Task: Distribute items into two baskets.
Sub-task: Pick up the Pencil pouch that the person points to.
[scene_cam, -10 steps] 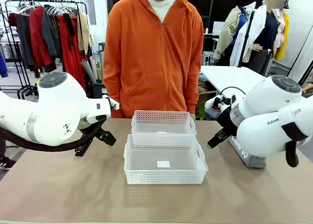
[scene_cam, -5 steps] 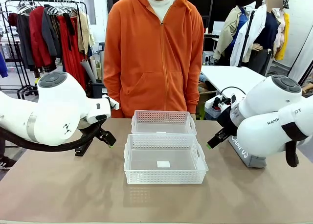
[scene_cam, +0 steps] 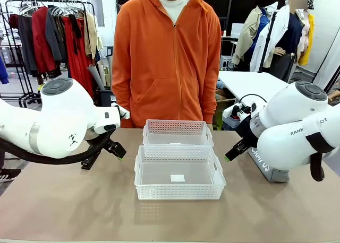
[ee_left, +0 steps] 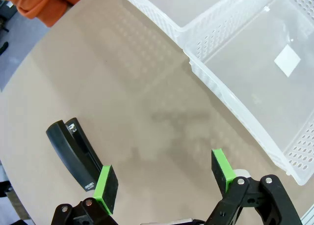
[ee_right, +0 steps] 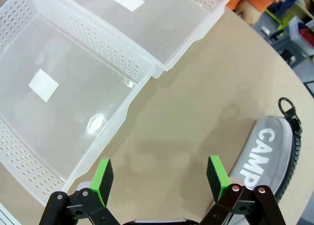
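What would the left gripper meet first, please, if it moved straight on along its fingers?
The left gripper would probably meet bare table first, between the stapler and the larger basket, though the stapler lies close beside one finger.

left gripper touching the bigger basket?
Apart. Left wrist view: bare table lies between the open left gripper and the bigger basket.

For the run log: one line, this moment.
left gripper: open, by black stapler | right gripper: open, by grey CAMPUS pouch | near basket, far basket: empty
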`<state>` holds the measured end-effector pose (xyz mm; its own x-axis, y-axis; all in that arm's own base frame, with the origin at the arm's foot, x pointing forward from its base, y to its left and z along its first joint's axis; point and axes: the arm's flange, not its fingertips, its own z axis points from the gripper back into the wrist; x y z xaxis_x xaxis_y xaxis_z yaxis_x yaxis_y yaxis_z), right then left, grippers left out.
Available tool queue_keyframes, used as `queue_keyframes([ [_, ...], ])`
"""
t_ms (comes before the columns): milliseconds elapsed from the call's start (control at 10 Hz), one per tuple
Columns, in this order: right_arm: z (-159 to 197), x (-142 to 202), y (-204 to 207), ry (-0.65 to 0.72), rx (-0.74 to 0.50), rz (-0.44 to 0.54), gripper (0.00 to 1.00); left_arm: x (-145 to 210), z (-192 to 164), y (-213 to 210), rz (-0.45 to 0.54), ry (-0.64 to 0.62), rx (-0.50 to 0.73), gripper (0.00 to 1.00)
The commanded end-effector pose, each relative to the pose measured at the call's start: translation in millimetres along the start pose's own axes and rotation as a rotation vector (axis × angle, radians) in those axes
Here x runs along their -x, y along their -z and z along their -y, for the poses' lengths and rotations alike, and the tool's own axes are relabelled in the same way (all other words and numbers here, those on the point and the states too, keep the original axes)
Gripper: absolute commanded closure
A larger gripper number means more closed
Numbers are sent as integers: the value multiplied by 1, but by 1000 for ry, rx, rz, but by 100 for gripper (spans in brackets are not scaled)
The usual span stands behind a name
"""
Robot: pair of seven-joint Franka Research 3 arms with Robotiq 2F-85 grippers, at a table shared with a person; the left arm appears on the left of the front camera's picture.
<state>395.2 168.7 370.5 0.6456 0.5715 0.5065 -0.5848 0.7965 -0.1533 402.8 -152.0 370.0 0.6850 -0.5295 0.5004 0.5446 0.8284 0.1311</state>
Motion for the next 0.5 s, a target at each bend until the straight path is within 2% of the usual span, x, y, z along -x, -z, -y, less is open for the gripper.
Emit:
queue_keyframes([
  [0,0,0,0,0,0,1,0,0,0,0,0,-1,0,0],
  [400,0,0,0,0,0,1,0,0,0,0,0,-1,0,0],
])
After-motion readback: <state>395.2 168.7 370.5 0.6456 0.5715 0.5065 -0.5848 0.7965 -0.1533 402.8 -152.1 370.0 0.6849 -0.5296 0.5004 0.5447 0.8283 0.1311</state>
